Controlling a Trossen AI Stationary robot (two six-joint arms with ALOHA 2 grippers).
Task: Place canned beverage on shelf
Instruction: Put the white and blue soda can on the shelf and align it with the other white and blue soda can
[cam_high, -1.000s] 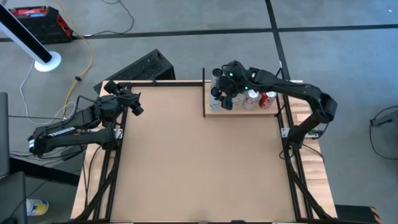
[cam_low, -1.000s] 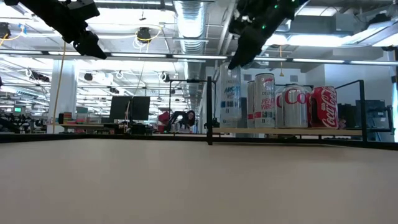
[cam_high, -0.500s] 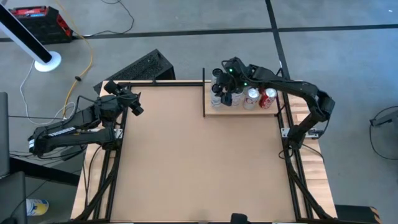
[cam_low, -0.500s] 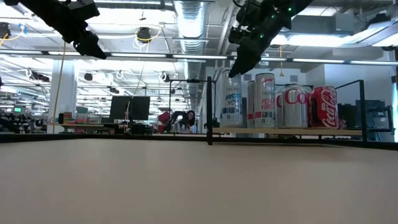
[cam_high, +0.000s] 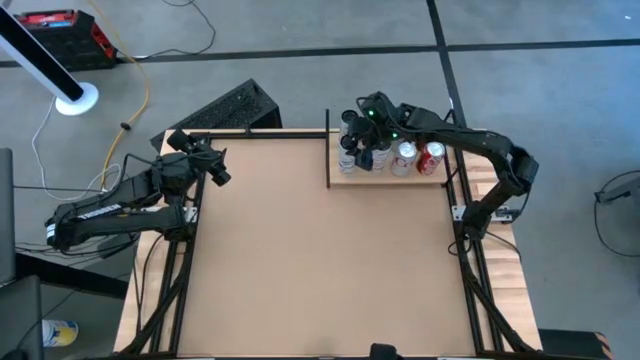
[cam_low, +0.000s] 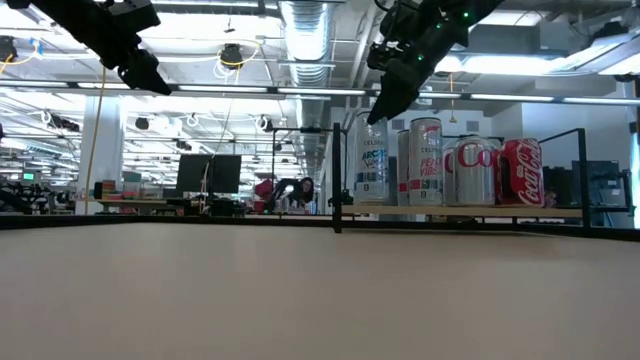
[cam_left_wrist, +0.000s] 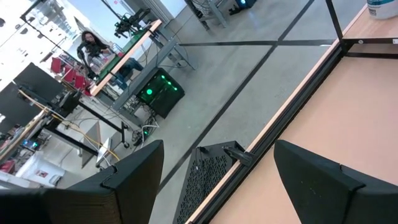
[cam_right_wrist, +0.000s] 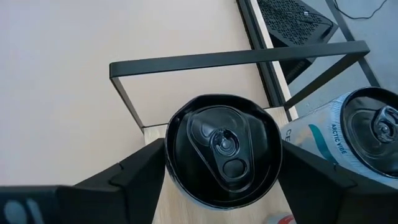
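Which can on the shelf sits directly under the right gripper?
The black-topped can at the shelf's left end, framed between the right gripper's fingers; the other cans stand behind it or farther right.

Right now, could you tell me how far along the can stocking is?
Several cans stand on the shelf. The right gripper, fingers apart, sits around the black-topped can at the shelf's end, seemingly just set down. Left: lifting clear. The left gripper waits across the table.

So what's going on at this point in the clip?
The right gripper sits over a black-topped can standing at the end of the shelf, its fingers either side of the can with a little clearance, so it looks released. A row of other cans stands beside it on the shelf. The left gripper waits, raised at the table's far left corner, holding nothing.
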